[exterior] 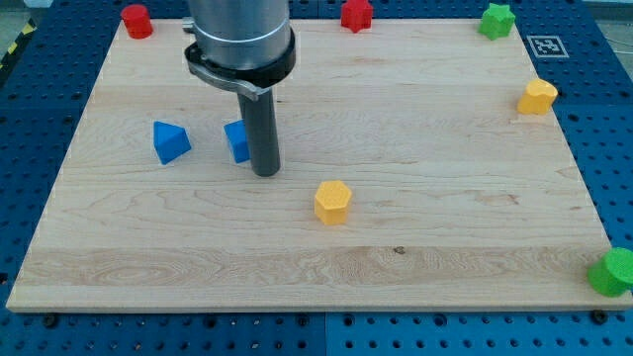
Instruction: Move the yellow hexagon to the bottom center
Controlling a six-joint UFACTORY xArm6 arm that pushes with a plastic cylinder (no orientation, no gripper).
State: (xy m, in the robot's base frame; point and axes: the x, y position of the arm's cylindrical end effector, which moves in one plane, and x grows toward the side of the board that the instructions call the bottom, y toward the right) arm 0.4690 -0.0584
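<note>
The yellow hexagon [333,201] lies on the wooden board [415,267], a little below the board's middle. My tip [265,171] rests on the board up and to the left of the yellow hexagon, apart from it. A blue block [236,140] sits right behind the rod on its left, partly hidden by it. A blue triangle-like block [170,141] lies further left.
A red block [136,21] is at the top left corner and a red star-like block [356,14] at the top edge. A green block [497,20] is at the top right, a yellow block [537,97] at the right edge, a green block [613,272] at the bottom right.
</note>
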